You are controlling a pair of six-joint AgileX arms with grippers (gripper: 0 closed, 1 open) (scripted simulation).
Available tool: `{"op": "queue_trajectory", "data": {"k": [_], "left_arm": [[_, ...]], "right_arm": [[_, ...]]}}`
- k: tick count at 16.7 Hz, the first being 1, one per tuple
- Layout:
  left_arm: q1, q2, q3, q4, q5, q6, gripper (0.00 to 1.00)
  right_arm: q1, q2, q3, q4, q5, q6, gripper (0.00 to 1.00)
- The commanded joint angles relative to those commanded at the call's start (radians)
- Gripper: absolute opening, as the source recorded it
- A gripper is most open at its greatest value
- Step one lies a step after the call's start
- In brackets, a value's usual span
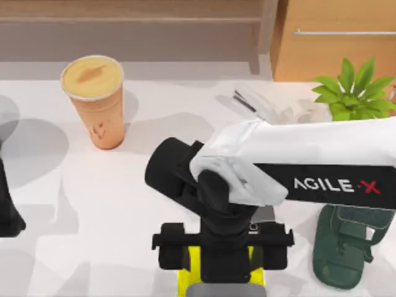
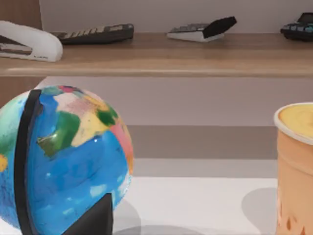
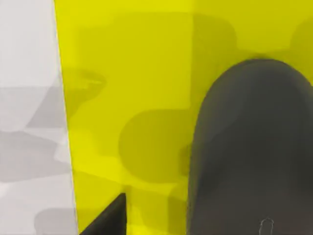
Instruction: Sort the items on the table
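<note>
Our right arm point(image 1: 309, 161) is the closest thing in the top view. It is white with black parts and comes in from the right side of the table point(image 1: 93, 216). It bends down near the middle of the front edge. Its right gripper point(image 1: 221, 255) hangs low over a bright yellow mat point(image 1: 187, 272) that lies flat on the table. We cannot tell if this gripper is open or closed.

From the right wrist, we see the small dark grey mouse point(image 3: 249, 147) sitting on the yellow mat, very close to the camera. The white table shows just beside the edge of the mat.

Over at the back left of the table stands the tall orange-tan drink cup point(image 1: 93, 102). It is upright, with its foamy top showing. It is well apart from the right gripper and the mat.

Near the front right of the table lies a dark green phone stand, next to the right arm. A green plant point(image 1: 356, 93) stands at the back right.

Our left arm point(image 1: 7, 207) waits at the left edge of the table. We cannot tell how its jaws stand.

From the left wrist, we see a blue globe point(image 2: 63, 161) and the drink cup up close. Behind them is a wooden shelf point(image 2: 161, 58). On it lie a white stapler point(image 2: 29, 41) and a dark calculator point(image 2: 98, 33).
</note>
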Motion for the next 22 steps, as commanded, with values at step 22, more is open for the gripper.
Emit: {"op": "queue_trajectory", "data": {"k": [22], "left_arm": [[0.0,0.0,0.0,0.0,0.0,0.0,1.0]], "right_arm": [[-0.17,-0.007,0.276,-0.138,0.003,1.243,1.0]]}}
